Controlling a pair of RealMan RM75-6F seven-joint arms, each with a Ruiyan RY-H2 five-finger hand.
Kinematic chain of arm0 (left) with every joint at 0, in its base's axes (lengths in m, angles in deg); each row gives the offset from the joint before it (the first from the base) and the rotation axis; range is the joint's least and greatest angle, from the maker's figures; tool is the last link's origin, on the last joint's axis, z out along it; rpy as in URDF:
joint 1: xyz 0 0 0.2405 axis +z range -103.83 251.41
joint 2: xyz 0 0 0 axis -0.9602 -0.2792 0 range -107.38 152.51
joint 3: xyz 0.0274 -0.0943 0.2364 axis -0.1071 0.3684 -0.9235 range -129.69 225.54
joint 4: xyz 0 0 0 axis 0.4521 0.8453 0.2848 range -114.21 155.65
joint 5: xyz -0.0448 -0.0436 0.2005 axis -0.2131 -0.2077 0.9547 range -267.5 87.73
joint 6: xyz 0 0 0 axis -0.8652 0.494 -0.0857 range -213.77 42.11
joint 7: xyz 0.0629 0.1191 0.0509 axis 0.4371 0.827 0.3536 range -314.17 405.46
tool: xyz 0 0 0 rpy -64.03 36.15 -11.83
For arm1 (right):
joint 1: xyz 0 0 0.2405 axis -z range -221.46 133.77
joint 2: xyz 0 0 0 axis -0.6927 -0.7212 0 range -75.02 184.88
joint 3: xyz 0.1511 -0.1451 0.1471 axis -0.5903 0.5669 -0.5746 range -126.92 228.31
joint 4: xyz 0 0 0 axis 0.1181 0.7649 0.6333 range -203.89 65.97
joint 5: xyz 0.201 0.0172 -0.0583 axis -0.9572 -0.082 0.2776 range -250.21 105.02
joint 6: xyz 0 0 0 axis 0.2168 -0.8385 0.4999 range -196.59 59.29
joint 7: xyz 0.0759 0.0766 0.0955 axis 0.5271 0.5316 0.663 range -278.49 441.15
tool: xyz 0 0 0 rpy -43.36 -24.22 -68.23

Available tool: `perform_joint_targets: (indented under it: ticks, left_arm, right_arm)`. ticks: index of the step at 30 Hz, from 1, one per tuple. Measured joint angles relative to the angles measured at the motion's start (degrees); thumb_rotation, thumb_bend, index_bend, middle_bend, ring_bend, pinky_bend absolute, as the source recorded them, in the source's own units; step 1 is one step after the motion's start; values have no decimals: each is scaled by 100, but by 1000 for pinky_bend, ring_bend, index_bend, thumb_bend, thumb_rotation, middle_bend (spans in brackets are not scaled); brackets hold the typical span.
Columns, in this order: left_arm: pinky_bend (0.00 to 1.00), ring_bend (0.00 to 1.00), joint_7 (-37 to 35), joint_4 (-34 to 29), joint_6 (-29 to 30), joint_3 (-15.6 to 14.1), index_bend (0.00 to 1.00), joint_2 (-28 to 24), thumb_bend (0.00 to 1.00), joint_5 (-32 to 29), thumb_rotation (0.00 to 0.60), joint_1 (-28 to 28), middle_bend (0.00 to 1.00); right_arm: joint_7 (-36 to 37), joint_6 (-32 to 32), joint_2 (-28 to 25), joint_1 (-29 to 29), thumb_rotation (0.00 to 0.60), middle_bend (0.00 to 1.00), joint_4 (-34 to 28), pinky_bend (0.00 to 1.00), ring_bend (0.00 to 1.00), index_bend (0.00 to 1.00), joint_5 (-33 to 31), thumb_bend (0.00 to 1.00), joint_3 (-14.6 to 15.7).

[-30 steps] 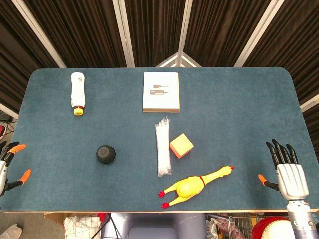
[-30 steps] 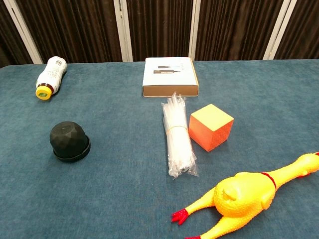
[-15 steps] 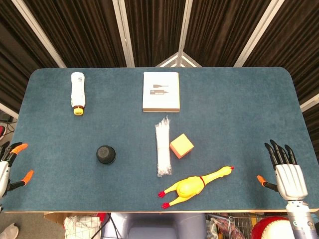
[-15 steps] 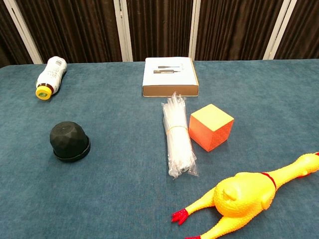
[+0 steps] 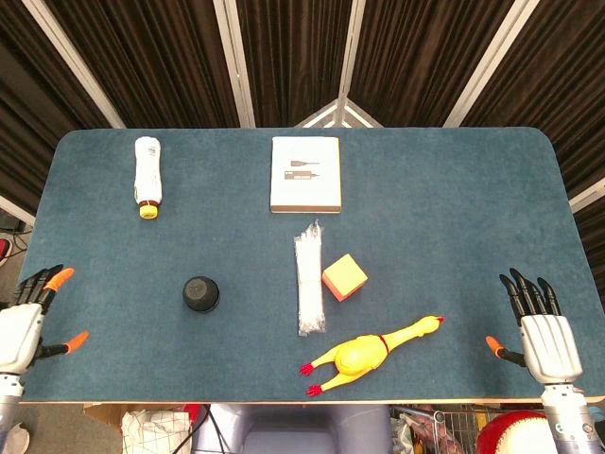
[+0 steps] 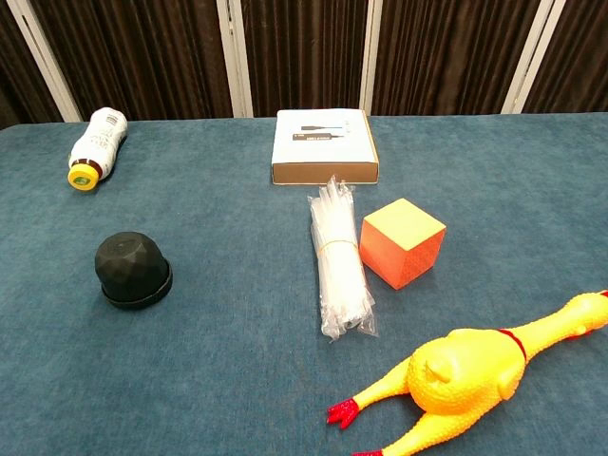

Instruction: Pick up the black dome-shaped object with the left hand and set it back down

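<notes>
The black dome-shaped object sits upright on the blue table, left of centre. My left hand hovers at the table's front left corner, well left of the dome, fingers spread and holding nothing. At the front right corner my right hand is also spread and empty. Neither hand shows in the chest view.
A white bottle with a yellow cap lies at the back left. A white box sits at the back centre. A bag of clear straws, an orange cube and a yellow rubber chicken lie right of the dome.
My left hand has moved right and further into view over the table's front left corner. The right hand has drifted slightly toward the front edge. Objects have not moved.
</notes>
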Motion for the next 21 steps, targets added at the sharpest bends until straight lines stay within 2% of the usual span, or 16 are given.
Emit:
perform_joint_targets:
  ticks: [6, 11, 21]
  left_arm:
    - [0, 0, -202, 47, -379, -68, 100, 267, 163, 55, 600, -181, 53]
    - [0, 0, -107, 232, -659, -23, 137, 625, 163, -127, 600, -347, 47]
    - [0, 0, 321, 525, -1116, 283, 107, 1338, 163, -762, 600, -750, 0]
  right_arm:
    - [77, -10, -24, 11, 600, 30, -17, 0, 124, 20, -2, 189, -1]
    - [105, 59, -20, -1, 600, 31, -2, 0, 124, 20, -19, 189, 15]
    - [50, 182, 29, -49, 600, 30, 5, 0, 124, 20, -92, 189, 6]
